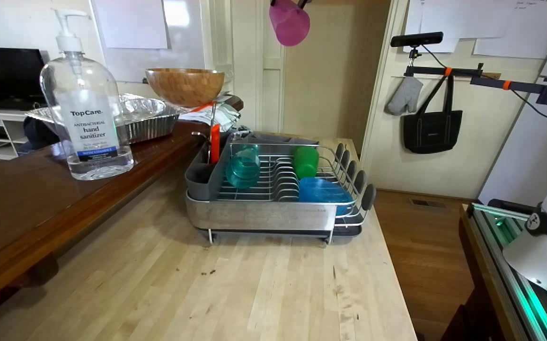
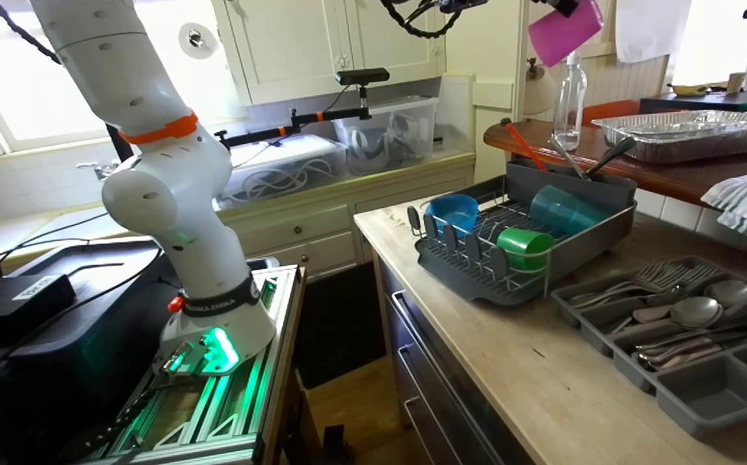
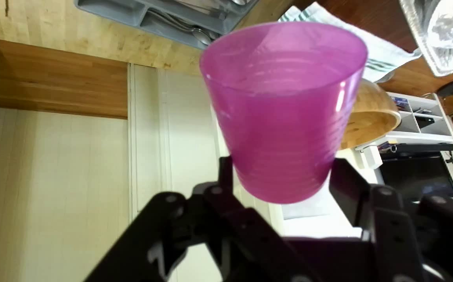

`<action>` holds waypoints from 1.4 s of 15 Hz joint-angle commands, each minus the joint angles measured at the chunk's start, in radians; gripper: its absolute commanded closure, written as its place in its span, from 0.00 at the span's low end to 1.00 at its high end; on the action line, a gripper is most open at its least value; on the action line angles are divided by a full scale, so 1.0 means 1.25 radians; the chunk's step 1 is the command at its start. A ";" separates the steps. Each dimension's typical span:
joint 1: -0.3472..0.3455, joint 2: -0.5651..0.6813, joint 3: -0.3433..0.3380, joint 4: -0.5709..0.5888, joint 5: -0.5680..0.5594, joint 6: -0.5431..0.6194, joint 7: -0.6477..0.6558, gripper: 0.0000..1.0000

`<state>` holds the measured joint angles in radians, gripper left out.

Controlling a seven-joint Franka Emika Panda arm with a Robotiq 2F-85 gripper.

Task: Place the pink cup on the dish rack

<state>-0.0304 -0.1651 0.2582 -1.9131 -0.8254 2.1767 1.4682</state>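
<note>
The pink cup is high above the counter in both exterior views (image 1: 289, 22) (image 2: 566, 31), tilted. In the wrist view the pink cup (image 3: 285, 129) sits between the fingers of my gripper (image 3: 280, 170), which touch its sides near the closed base. Its open rim points away from the gripper. My gripper is shut on the cup; only its fingertips show at the top edge of an exterior view (image 1: 288, 3). The silver wire dish rack stands on the wooden counter in both exterior views (image 1: 264, 215) (image 2: 470, 284), well below the cup. The rack is out of the wrist view.
The rack holds a teal cup (image 1: 243, 168), a green cup (image 1: 305, 162), a blue bowl (image 2: 452, 212) and upright utensils (image 1: 215, 144). A grey cutlery tray (image 2: 709, 387) lies beside it. A sanitizer bottle (image 1: 89, 123), foil tray (image 1: 148, 125) and wooden bowl (image 1: 186, 87) stand on the raised brown ledge.
</note>
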 commanded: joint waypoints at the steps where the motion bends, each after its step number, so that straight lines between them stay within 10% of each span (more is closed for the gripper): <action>1: 0.049 0.008 -0.014 0.003 -0.018 -0.030 0.022 0.62; 2: 0.063 0.013 -0.010 0.003 -0.020 -0.039 0.031 0.37; 6: 0.065 0.012 -0.026 0.006 -0.019 -0.038 0.026 0.37; 7: 0.065 0.007 -0.017 -0.003 -0.058 -0.050 0.050 0.62; 12: 0.111 -0.030 0.047 -0.107 -0.303 -0.210 0.286 0.62; 21: 0.255 0.091 0.116 -0.169 -0.337 -0.396 0.529 0.62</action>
<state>0.2587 -0.1159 0.4128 -2.1364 -1.1993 1.6902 2.0581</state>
